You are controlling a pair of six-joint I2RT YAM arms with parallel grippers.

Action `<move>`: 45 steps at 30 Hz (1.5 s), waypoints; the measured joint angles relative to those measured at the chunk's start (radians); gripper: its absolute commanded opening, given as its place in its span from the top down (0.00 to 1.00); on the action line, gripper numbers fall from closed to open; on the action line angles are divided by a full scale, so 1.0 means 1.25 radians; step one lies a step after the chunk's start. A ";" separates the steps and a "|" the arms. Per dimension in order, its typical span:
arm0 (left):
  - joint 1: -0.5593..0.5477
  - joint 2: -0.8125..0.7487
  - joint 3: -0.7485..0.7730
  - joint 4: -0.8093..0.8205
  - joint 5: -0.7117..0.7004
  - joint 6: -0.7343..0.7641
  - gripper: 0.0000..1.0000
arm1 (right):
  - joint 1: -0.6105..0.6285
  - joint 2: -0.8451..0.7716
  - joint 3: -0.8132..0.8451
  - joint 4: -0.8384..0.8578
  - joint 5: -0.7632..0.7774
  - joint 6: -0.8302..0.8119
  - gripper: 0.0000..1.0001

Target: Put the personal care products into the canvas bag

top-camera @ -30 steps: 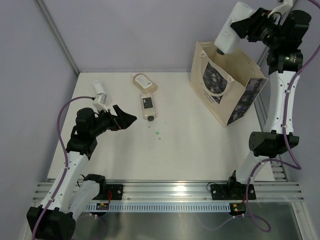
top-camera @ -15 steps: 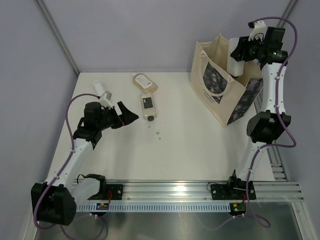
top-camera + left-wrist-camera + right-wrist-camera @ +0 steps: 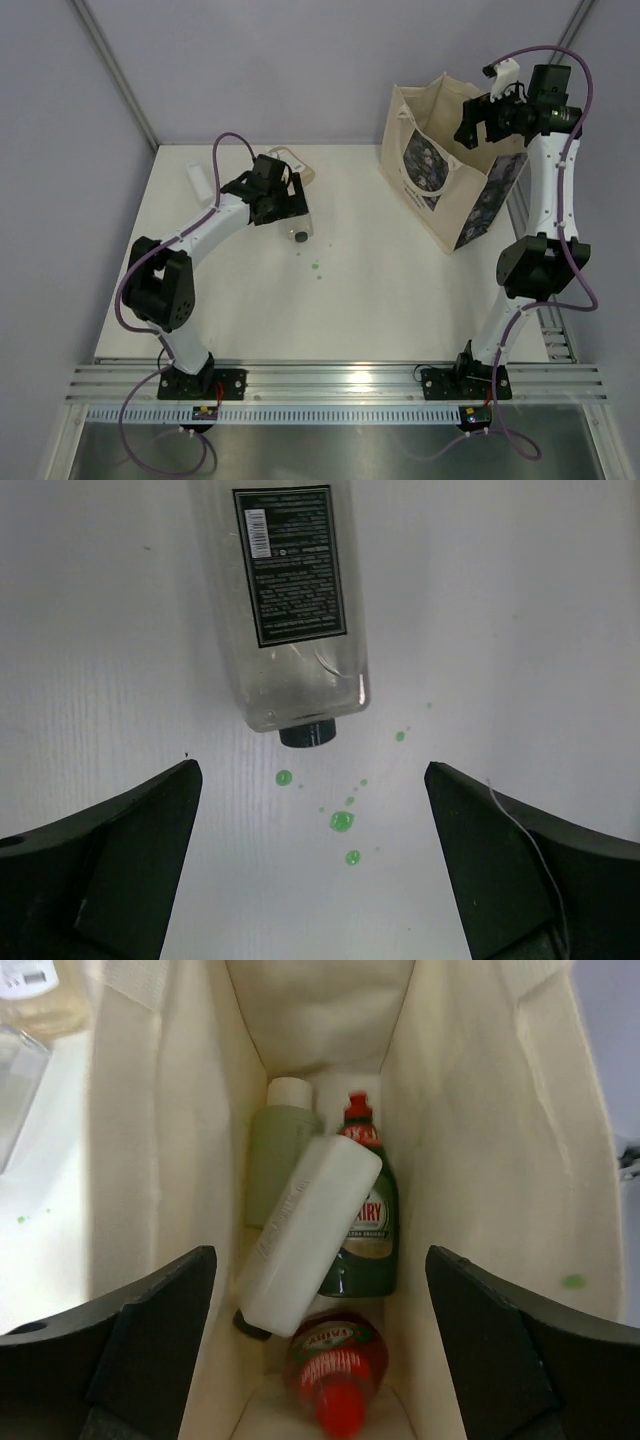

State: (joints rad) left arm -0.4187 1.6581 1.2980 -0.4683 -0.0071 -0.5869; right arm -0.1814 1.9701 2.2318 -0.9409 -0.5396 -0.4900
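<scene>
White worktop [image 3: 380,310] is enclosed by pale lilac walls [image 3: 300,60] (alu. corner post [image 3: 112,72] at left); slotted alu. rail [image 3: 340,382] is fitted along near edge.

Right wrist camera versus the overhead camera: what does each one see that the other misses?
Only the right wrist view looks down inside the bag: a pale-green bottle, a green bottle, a white tube lying across them and a red bottle. Only the overhead view shows the open left gripper and a small pale bottle. Both show the table with a clear bottle and a beige pouch, and the canvas bag with the open right gripper above it.
</scene>
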 measured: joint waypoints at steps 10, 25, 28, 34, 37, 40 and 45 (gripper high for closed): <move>-0.058 0.274 0.227 -0.147 -0.197 -0.034 0.08 | 0.000 -0.192 -0.054 0.035 -0.076 0.041 0.00; -0.084 0.485 0.417 -0.229 -0.220 -0.041 0.59 | 0.003 -0.392 -0.453 0.192 -0.340 0.144 0.01; -0.084 0.460 0.372 -0.195 -0.214 -0.034 0.94 | 0.005 -0.432 -0.517 0.227 -0.392 0.159 0.00; -0.081 0.312 0.146 -0.073 -0.129 -0.002 1.00 | 0.040 -0.426 -0.544 0.239 -0.495 0.178 0.10; -0.075 0.163 -0.031 -0.001 -0.010 0.001 1.00 | 0.114 -0.426 -0.571 0.234 -0.464 0.177 0.12; -0.066 0.020 -0.175 0.076 0.110 -0.004 1.00 | 0.206 -0.425 -0.613 0.247 -0.414 0.222 0.13; -0.059 -0.139 -0.353 0.264 0.283 -0.039 1.00 | 0.309 -0.396 -0.665 0.281 -0.291 0.356 0.15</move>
State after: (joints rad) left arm -0.4927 1.4837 0.8570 -0.1387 0.3466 -0.6353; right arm 0.2047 1.4746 1.4006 -0.5892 -0.9035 -0.0452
